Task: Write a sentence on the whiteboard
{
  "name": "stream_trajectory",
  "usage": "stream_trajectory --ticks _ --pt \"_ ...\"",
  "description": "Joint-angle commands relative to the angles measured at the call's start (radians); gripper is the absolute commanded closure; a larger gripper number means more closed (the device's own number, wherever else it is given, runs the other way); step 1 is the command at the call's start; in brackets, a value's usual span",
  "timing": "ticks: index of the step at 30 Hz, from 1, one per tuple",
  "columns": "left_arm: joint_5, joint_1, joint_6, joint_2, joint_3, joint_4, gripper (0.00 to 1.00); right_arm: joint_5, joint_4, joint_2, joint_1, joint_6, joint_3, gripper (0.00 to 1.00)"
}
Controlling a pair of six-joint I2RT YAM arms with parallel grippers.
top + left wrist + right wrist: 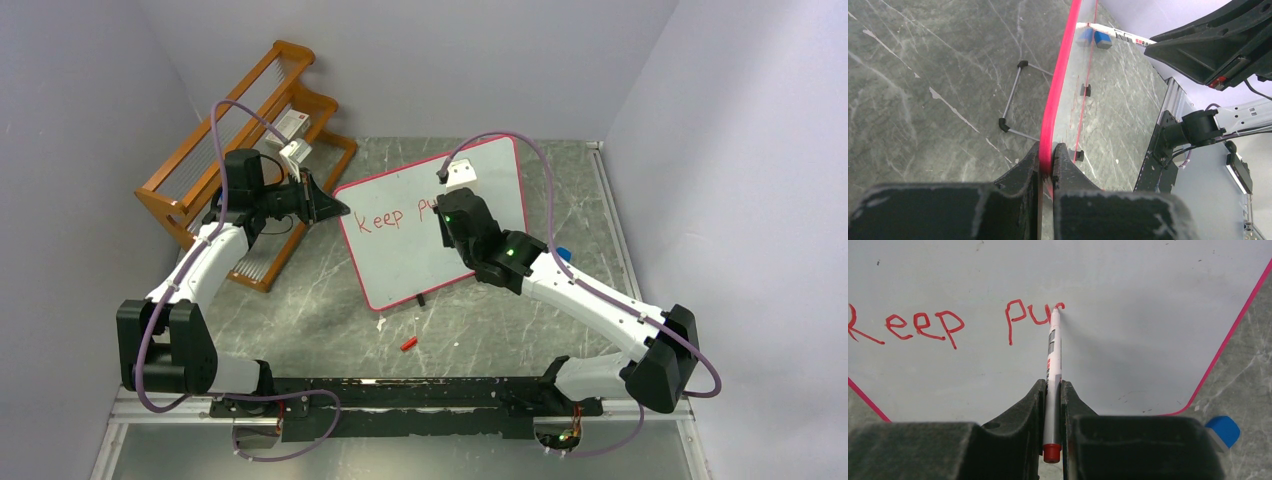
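The whiteboard (405, 250) lies tilted on the table, white with a thin red-pink frame (1060, 80). My left gripper (325, 208) is shut on its left edge, the frame pinched between both fingers (1048, 155). Red lettering of the sentence (923, 325) reads "Keep pu" plus the start of one more letter. My right gripper (1052, 390) is shut on a white marker (1053, 355) with a red end cap, whose tip touches the board at the end of the lettering. In the top view the right gripper (450, 215) hides the end of the writing.
A wooden rack (225, 150) stands at the back left, close behind the left arm. A small red cap (408, 343) and a white scrap lie on the table in front of the board. A blue object (563, 253) lies beside the right arm. Two black board feet show.
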Motion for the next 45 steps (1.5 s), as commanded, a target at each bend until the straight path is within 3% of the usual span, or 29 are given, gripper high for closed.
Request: stream_trajectory --ticks 1,14,30,45 --pt "-0.096 -0.027 0.116 0.038 -0.014 -0.065 0.95 -0.011 -0.027 -0.010 -0.006 0.013 -0.013 1.00" --pt "-0.096 -0.026 0.115 0.038 -0.014 -0.063 0.95 0.052 -0.054 -0.019 -0.006 0.017 -0.022 1.00" --pt "-0.094 -0.026 0.111 0.038 -0.014 -0.060 0.95 -0.034 -0.045 -0.021 -0.006 0.025 -0.022 1.00" --pt "-0.096 -0.026 0.114 0.038 -0.014 -0.063 0.95 0.045 -0.004 -0.068 -0.021 -0.033 0.011 1.00"
